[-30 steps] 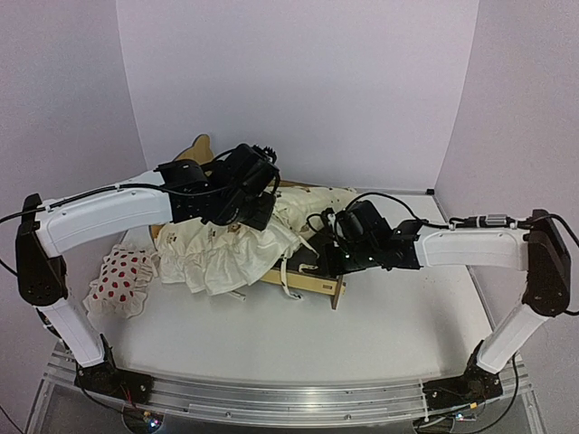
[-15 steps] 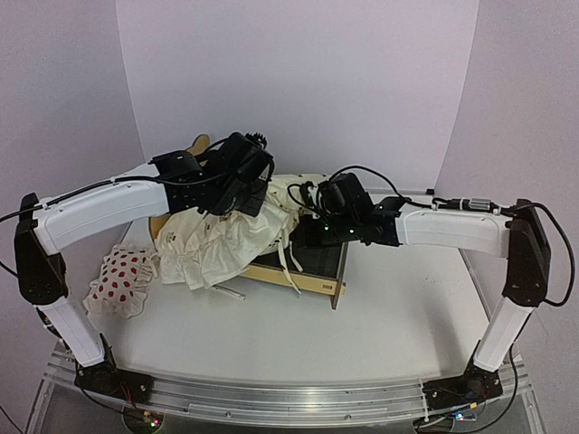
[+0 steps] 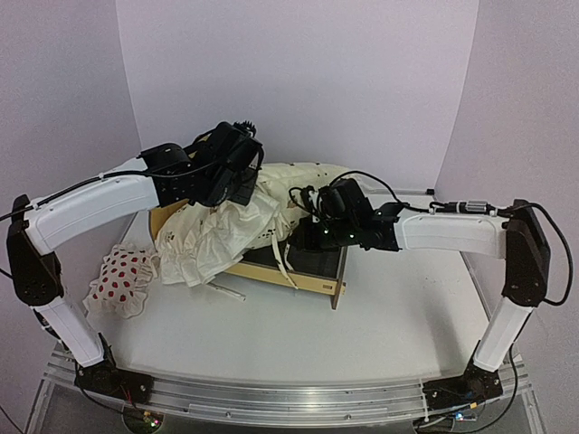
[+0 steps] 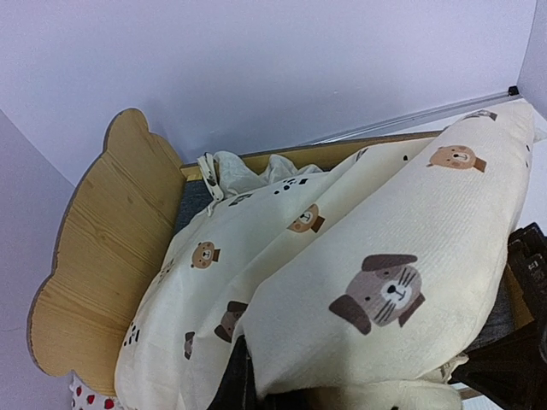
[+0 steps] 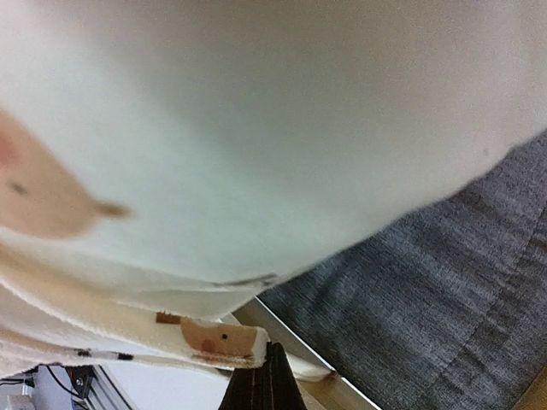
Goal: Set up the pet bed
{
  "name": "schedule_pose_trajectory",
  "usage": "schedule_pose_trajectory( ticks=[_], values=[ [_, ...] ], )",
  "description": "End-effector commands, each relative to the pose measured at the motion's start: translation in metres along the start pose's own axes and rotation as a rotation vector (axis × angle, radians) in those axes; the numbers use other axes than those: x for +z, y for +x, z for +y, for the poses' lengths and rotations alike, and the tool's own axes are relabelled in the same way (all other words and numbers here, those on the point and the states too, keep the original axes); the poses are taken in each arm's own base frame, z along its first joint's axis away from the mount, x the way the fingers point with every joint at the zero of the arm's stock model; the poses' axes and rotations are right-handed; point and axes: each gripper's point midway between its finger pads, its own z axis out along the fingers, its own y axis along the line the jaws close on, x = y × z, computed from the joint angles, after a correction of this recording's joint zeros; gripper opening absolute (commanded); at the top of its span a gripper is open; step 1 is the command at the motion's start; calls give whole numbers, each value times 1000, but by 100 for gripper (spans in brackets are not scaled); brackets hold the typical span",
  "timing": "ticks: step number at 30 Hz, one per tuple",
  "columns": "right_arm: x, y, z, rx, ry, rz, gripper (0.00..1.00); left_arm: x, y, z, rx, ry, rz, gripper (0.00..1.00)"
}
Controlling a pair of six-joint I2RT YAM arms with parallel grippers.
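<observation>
The pet bed (image 3: 312,282) is a plywood frame with a dark grey fabric base (image 5: 444,282) and stands mid-table. Its bear-ear headboard (image 4: 94,265) fills the left of the left wrist view. A cream cushion (image 3: 226,226) printed with animal faces hangs over all but the bed's front right, lifted off the base. My left gripper (image 3: 237,185) is shut on the cushion's upper fold, and its fingers (image 4: 232,386) are mostly buried under the fabric. My right gripper (image 3: 303,231) is shut on the cushion's printed edge (image 5: 205,337) just above the bed's near rail (image 5: 342,395).
A small white pillow with red spots (image 3: 122,280) lies on the table left of the bed. Loose cushion ties (image 3: 288,262) dangle over the front rail. White walls close in the back and both sides.
Both grippers have risen and moved back with the cushion, lifting it off the grey base. The right gripper has shifted left from the bed's front right corner.
</observation>
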Motion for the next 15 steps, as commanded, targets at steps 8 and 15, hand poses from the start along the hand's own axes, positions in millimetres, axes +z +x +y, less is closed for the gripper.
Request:
schedule_pose_trajectory(
  ticks=[8, 15],
  values=[
    [-19, 24, -38, 31, 113, -40, 0, -13, -27, 17, -65, -6, -64, 0],
    [-43, 36, -63, -2, 214, -46, 0, -1, -11, -11, -50, 97, -19, 0]
  ],
)
